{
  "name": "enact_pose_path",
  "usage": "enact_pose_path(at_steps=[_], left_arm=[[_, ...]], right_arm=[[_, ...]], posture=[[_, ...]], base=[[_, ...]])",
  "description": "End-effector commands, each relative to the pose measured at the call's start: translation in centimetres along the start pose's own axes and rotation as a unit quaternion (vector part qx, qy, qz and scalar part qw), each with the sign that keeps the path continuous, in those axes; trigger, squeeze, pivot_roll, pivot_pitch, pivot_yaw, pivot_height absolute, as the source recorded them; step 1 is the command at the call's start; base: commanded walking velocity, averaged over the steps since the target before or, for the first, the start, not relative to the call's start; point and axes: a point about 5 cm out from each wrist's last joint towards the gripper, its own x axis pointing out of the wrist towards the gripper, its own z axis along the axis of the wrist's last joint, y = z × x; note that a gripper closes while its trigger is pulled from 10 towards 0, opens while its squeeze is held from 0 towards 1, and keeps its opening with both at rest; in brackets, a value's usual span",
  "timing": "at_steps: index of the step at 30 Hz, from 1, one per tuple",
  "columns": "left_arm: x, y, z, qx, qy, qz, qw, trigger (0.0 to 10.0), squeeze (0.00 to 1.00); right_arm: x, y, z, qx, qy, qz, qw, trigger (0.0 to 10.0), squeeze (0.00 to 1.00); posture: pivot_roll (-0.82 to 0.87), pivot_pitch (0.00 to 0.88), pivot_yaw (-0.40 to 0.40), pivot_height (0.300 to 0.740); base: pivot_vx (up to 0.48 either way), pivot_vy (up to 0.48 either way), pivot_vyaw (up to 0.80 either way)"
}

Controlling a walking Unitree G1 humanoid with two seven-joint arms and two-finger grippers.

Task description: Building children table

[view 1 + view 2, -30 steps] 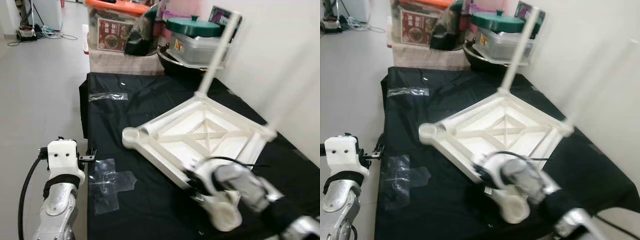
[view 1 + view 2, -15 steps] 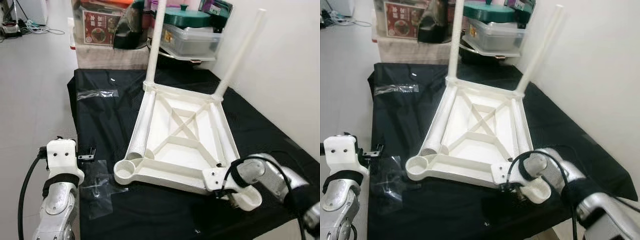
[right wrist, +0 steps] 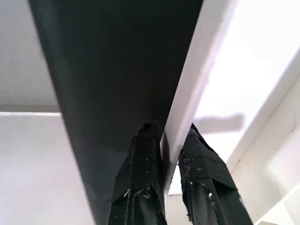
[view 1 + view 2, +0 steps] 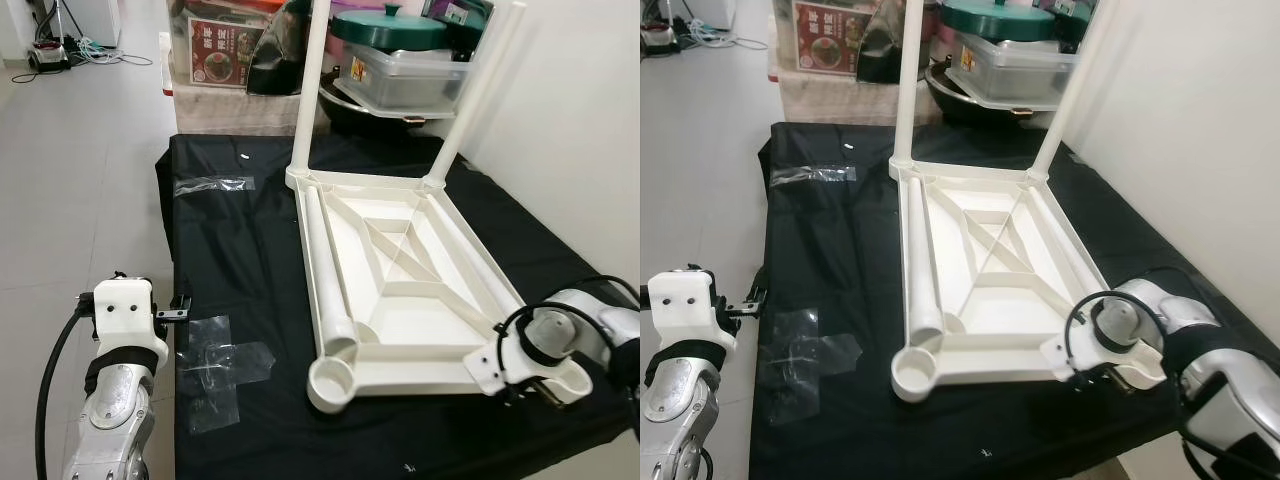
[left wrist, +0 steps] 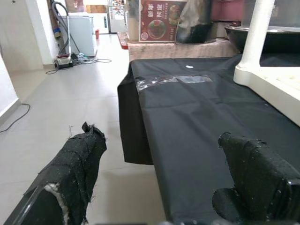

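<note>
In the middle of the left eye view, a white children table lies upside down on a tabletop draped in black cloth. Its long axis runs from the lower centre of the frame up toward the top, the far short edge lying near the upper middle. Two white legs stand upright from the two far corners. A loose white leg tube lies inside the frame along its left long side, parallel to that axis. At the near left corner an open round socket faces up. The right pincer sits at the lower right, at the table's near right corner, its silver arm reaching in from the right edge. The left arm hangs at the lower left, beside the tabletop's edge. Clear tape patches stick to the cloth just right of it, and another strip lies at the upper left of the cloth. Boxes and a green-lidded pot crowd the top of the frame.

In the left wrist view, the left pincer is spread wide apart, holding nothing, with floor and the cloth's edge between its fingers.

In the right wrist view, the two black fingers are clamped on a thin white rim of the children table, one on each face.
</note>
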Motion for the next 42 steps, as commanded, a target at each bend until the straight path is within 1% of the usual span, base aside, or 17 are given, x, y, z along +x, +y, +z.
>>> enact_pose_path(at_steps=[1,5,6,24,25,27,28,29,30,31,33,34,35,37,39,40,42], left_arm=[[0.2,-0.1,-0.4,0.009,0.003,-0.009,1.000,10.0,0.00],[0.3,-0.3,-0.4,0.009,0.003,-0.011,1.000,10.0,0.00],[0.3,-0.3,-0.4,0.009,0.003,-0.012,1.000,10.0,0.00],[0.0,-0.6,0.2,-0.003,-0.012,-0.029,0.999,10.0,0.00],[0.0,-0.7,0.3,-0.006,-0.015,-0.033,0.999,10.0,0.00],[-0.1,-0.7,0.6,-0.010,-0.021,-0.034,0.999,10.0,0.00],[-0.1,-0.7,0.6,-0.010,-0.021,-0.034,0.999,10.0,0.00],[-0.1,-0.7,0.7,-0.011,-0.022,-0.034,0.999,10.0,0.00],[-0.1,-0.7,0.7,-0.012,-0.023,-0.036,0.999,10.0,0.00],[0.0,-0.8,0.8,-0.012,-0.024,-0.037,0.999,10.0,0.00],[0.0,-0.9,0.8,-0.012,-0.024,-0.037,0.999,10.0,0.00],[0.0,-0.9,0.9,-0.013,-0.025,-0.039,0.999,10.0,0.00],[0.0,-0.9,0.9,-0.013,-0.025,-0.039,0.999,10.0,0.00],[-0.1,-1.0,1.2,-0.015,-0.031,-0.045,0.998,10.0,0.00],[-0.1,-1.0,1.2,-0.015,-0.031,-0.045,0.998,10.0,0.00],[-0.4,-1.1,2.1,-0.019,-0.051,-0.053,0.997,10.0,0.00],[-0.4,-1.1,2.1,-0.019,-0.051,-0.053,0.997,10.0,0.00]], right_arm=[[0.4,-0.2,0.3,-0.039,0.017,0.002,0.999,10.0,0.00],[-0.4,-2.2,0.7,-0.013,-0.005,-0.073,0.997,10.0,0.04],[-0.9,-3.0,1.1,0.007,-0.035,-0.087,0.996,10.0,1.00],[-10.3,-8.4,3.4,0.044,-0.244,-0.200,0.948,10.0,1.00],[-11.6,-8.9,3.6,0.050,-0.271,-0.226,0.934,10.0,1.00],[-14.8,-10.7,4.5,0.073,-0.381,-0.320,0.864,10.0,1.00],[-14.8,-10.7,4.5,0.073,-0.381,-0.320,0.864,10.0,1.00],[-16.0,-11.9,5.2,0.096,-0.441,-0.374,0.810,10.0,1.00],[-16.7,-13.5,6.0,0.126,-0.490,-0.448,0.737,10.0,0.00],[-16.9,-14.3,6.5,0.150,-0.514,-0.491,0.687,10.0,0.00],[-17.0,-15.0,6.9,0.169,-0.528,-0.522,0.648,10.0,0.00],[-16.1,-15.6,7.2,0.219,-0.564,-0.516,0.606,10.0,0.00],[-16.1,-15.6,7.2,0.219,-0.564,-0.516,0.606,10.0,0.00],[-13.4,-16.6,8.7,0.298,-0.599,-0.512,0.539,10.0,0.00],[-13.4,-16.6,8.7,0.298,-0.599,-0.512,0.539,10.0,0.00],[-10.8,-17.4,11.1,0.355,-0.617,-0.509,0.485,10.0,0.00],[-10.8,-17.4,11.1,0.355,-0.617,-0.509,0.485,10.0,0.00]], posture=[[0.07,0.000,-0.134,0.740],[0.07,0.000,-0.133,0.740],[0.07,0.000,-0.132,0.740],[0.08,0.000,-0.139,0.740],[0.09,0.000,-0.139,0.740],[0.09,0.000,-0.137,0.740],[0.09,0.000,-0.137,0.740],[0.09,0.000,-0.136,0.740],[0.10,0.000,-0.132,0.740],[0.10,0.000,-0.132,0.740],[0.10,0.000,-0.132,0.740],[0.10,0.000,-0.129,0.740],[0.10,0.000,-0.129,0.740],[0.12,0.000,-0.133,0.740],[0.12,0.000,-0.133,0.740],[0.14,0.000,-0.136,0.740],[0.14,0.000,-0.136,0.740]], base=[[0.000,0.000,0.00],[0.000,0.000,0.00],[0.000,0.000,0.00],[0.000,0.000,0.00],[0.000,-0.274,0.00],[0.000,-0.465,0.00],[0.000,-0.465,0.00],[0.000,-0.465,0.00],[0.000,-0.465,0.00],[0.000,-0.465,0.00],[0.000,-0.465,0.00],[0.000,-0.465,0.00],[0.000,-0.465,0.00],[0.000,-0.465,0.00],[0.000,-0.465,0.00],[0.000,-0.465,0.00],[0.000,-0.465,0.00]])
